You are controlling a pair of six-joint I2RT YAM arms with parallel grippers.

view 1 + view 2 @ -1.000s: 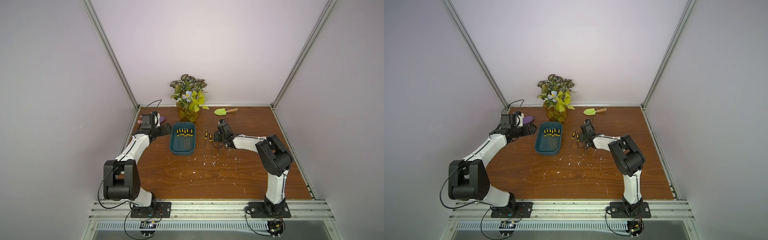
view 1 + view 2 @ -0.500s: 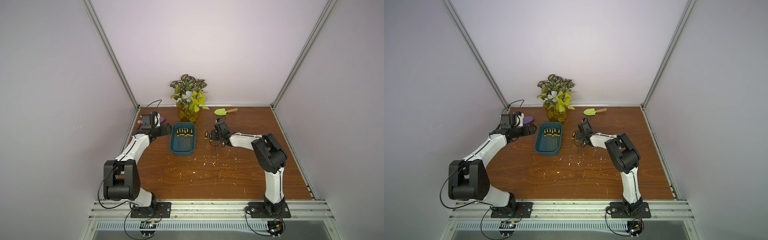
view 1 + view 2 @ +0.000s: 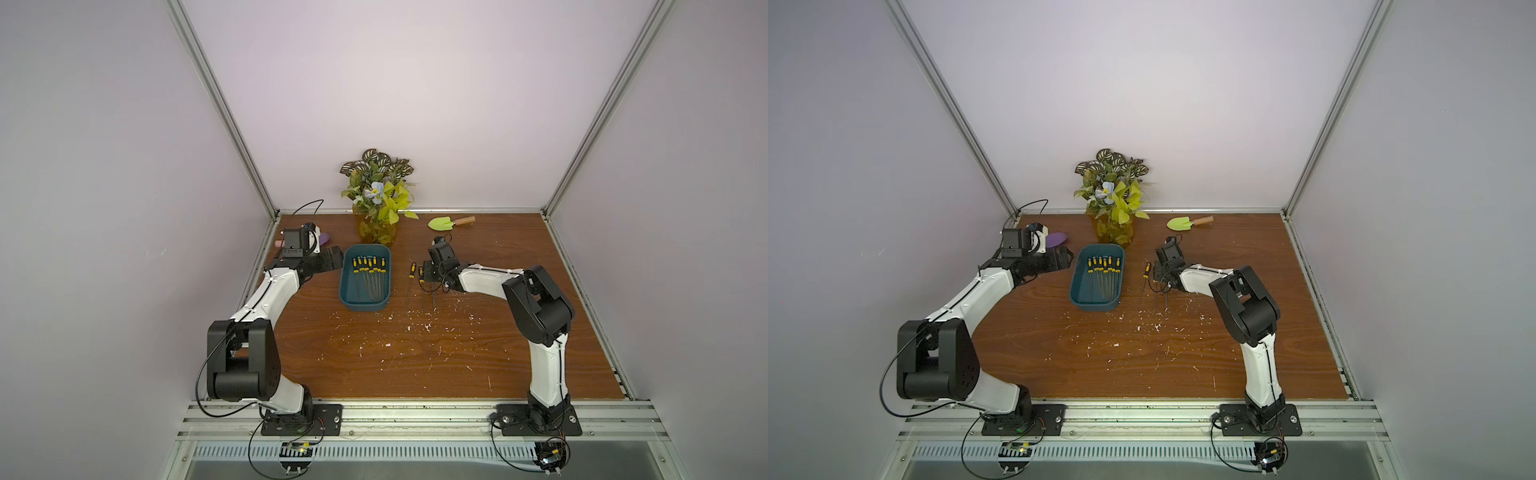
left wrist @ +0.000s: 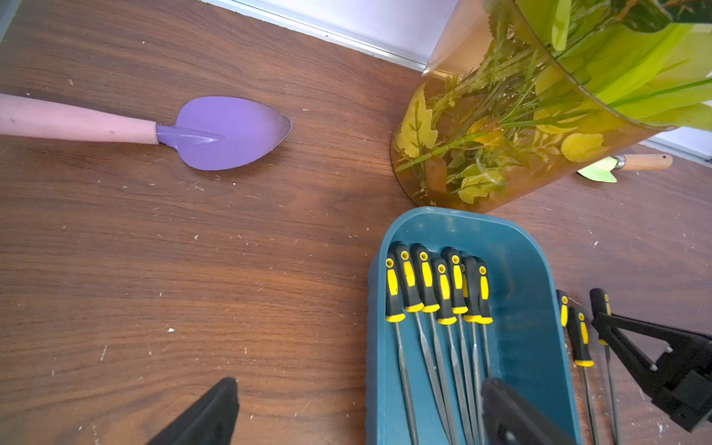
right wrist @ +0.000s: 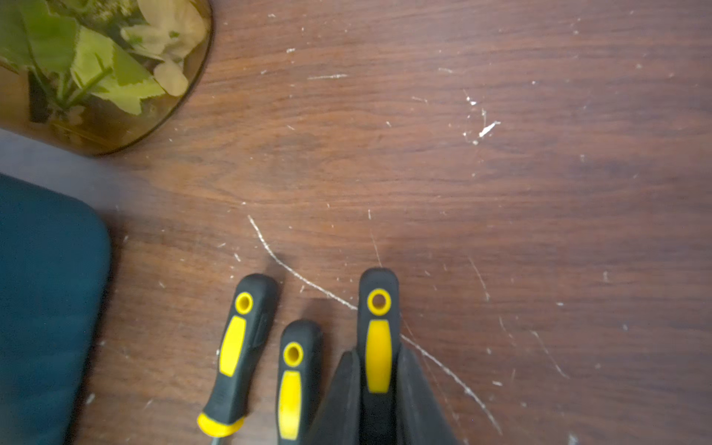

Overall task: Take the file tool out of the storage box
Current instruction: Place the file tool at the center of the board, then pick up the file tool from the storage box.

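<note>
a dark brown wood-grain tabletop (image 3: 415, 365) forms the floor of a booth with plain pale lilac walls, aluminium posts running up the two back corners, and an aluminium rail (image 3: 415, 411) along the front edge where both arm bases are bolted; the wood is dusted with white flecks (image 3: 415, 328), thickest in front of the box, and the right wrist view shows a long pale curved scratch (image 5: 308, 287) across it; the dark teal rectangular plastic storage box (image 3: 365, 308) sits on the wood left of centre toward the back, just in front of an amber glass vase of green and yellow leaves (image 3: 376, 235), and holds a row of black-and-yellow-handled files (image 3: 368, 276) with their handles toward the back wall; just right of the box and apart from it, two loose files (image 5: 239, 346) lie side by side on the bare wood; next to them the right gripper (image 5: 377, 352) is clamped on the handle of a third file (image 5: 378, 308), fingers tight against both its sides, though whether this file touches the wood cannot be told; the left gripper (image 4: 358, 381) stands spread wide and holds nothing, one finger over bare wood and one over the box; a purple trowel with a pink handle (image 4: 227, 133) lies near the back left corner, and a light green trowel with a wooden handle (image 3: 442, 224) lies by the back wall
</note>
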